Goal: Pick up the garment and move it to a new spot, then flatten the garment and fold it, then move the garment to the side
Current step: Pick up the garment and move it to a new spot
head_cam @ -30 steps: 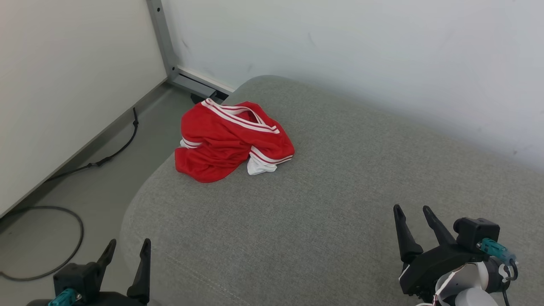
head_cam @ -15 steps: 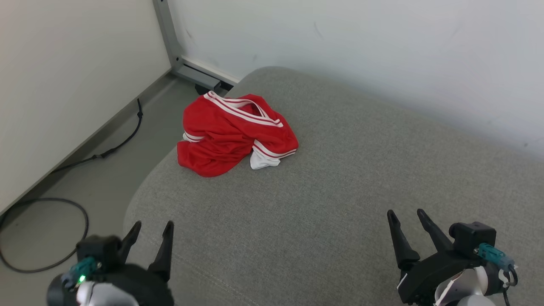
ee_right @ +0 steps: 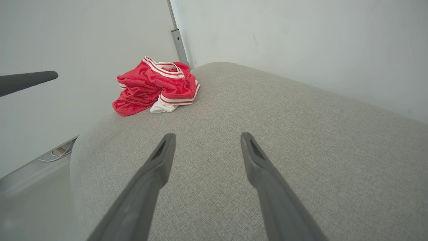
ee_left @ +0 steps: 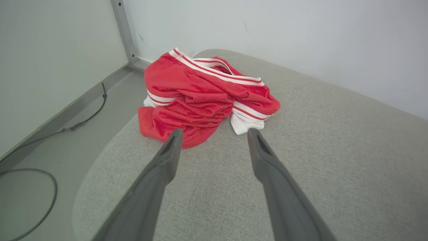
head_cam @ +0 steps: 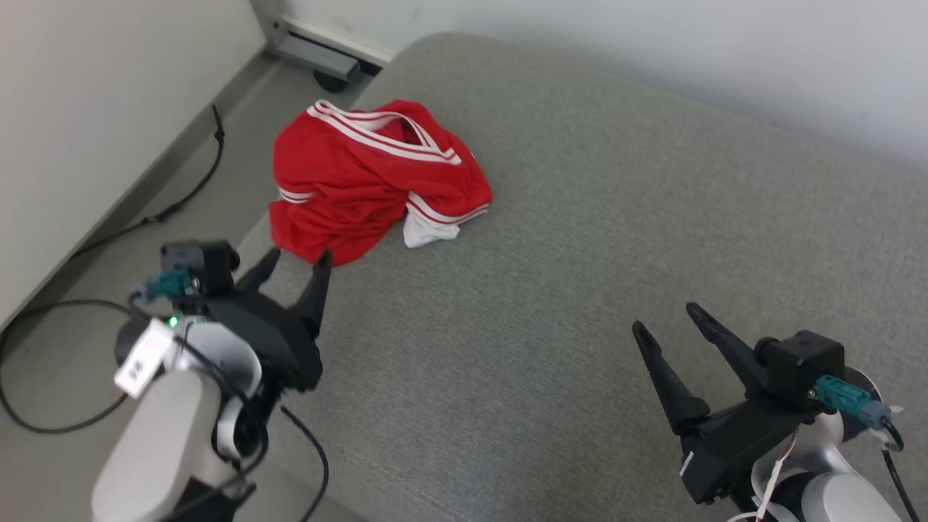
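Note:
A crumpled red garment (head_cam: 362, 181) with white stripes and a white lining lies near the far left corner of the grey cushioned surface (head_cam: 580, 239). My left gripper (head_cam: 297, 262) is open just short of its near edge, fingertips almost at the red cloth. Seen from the left wrist, the garment (ee_left: 200, 100) bunches right beyond the open gripper (ee_left: 215, 134). My right gripper (head_cam: 667, 319) stands open at the lower right, far from the cloth and holding nothing. From the right wrist the garment (ee_right: 155, 87) sits well ahead to the left of that gripper (ee_right: 205, 137).
The cushion's rounded left edge (head_cam: 250, 239) drops to a grey floor with a black cable (head_cam: 65, 348). A white wall (head_cam: 94, 123) runs along the left, a metal post base (head_cam: 312, 54) stands in the corner, and another white wall (head_cam: 725, 58) backs the cushion.
My left arm has reached forward to the garment's near edge. The head camera has tilted down, shifting the whole picture. The right gripper has barely moved; both stay open.

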